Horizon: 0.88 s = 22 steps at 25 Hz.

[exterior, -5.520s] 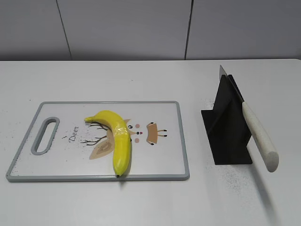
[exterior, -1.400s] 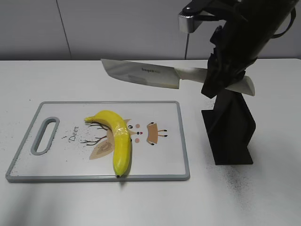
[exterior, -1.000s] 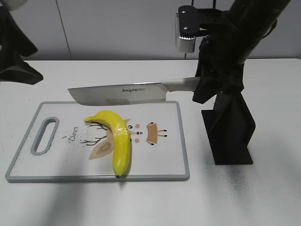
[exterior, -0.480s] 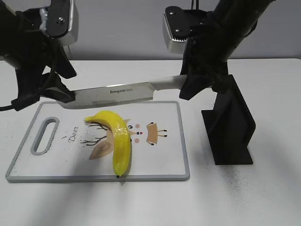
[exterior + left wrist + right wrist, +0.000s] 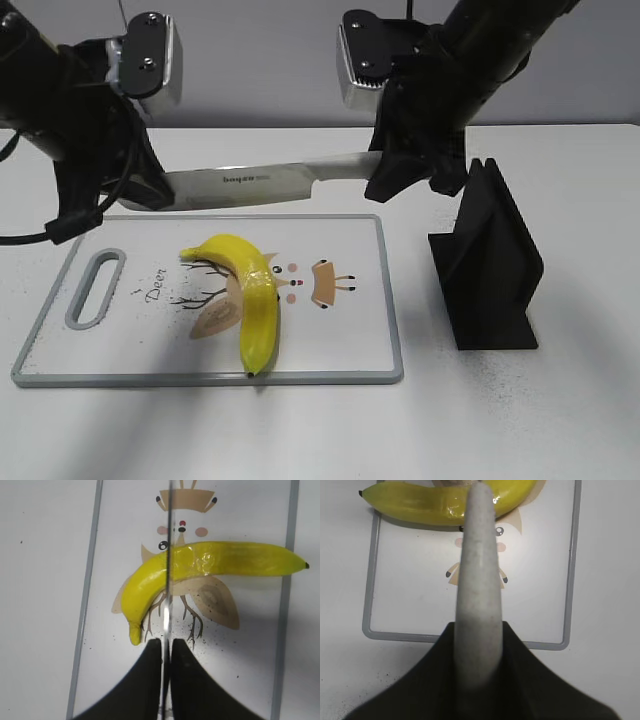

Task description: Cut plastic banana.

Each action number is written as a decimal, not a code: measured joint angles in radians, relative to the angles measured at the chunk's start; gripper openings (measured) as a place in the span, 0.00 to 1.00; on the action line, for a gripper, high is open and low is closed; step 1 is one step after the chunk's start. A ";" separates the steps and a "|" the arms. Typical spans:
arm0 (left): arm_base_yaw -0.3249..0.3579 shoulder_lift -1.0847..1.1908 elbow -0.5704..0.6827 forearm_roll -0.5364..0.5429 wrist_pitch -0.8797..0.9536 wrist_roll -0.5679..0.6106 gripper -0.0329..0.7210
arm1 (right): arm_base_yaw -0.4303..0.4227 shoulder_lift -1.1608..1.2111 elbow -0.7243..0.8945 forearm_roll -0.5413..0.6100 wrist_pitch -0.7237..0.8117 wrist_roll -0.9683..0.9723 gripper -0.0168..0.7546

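Pale white worktop (image 5: pixel 520 420) under a grey panelled wall, bearing a white rectangular cutting board with grey rim and deer print (image 5: pixel 330 372) and, at 3 o'clock of it, a black angular knife stand (image 5: pixel 492 270). Compared with half a second ago: steel-bladed kitchen knife with speckled white handle (image 5: pixel 262 180) carried a little further toward 9 o'clock and levelled out, hanging horizontal above the board's far edge; left arm drawn in closer, its black left gripper (image 5: pixel 150 192) now at the blade's tip end. Right arm reaching down from 1 o'clock, right gripper (image 5: pixel 400 172) with fingers (image 5: pixel 520 655) clamped on the knife handle, seen in the right wrist view jutting straight out between them. Left fingers (image 5: pixel 145 680) closed on either side of the thin blade edge in the left wrist view, gap all but nil. Yellow curved plastic banana (image 5: pixel 250 295) lying flat on the board, well below the blade, untouched and uncut, stem end toward 10 o'clock, tip at the near rim.
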 joint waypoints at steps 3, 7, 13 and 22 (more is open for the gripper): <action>0.000 0.023 0.000 -0.005 -0.006 0.001 0.05 | 0.000 0.017 0.000 0.002 -0.005 0.000 0.23; 0.000 0.071 0.000 -0.019 -0.016 -0.003 0.03 | 0.000 0.065 0.000 0.003 -0.012 0.005 0.23; 0.000 0.182 0.058 -0.048 -0.097 -0.014 0.03 | 0.000 0.213 -0.002 0.003 -0.020 0.008 0.23; -0.005 0.287 0.159 -0.088 -0.282 -0.010 0.04 | 0.003 0.297 -0.017 -0.035 -0.047 0.043 0.25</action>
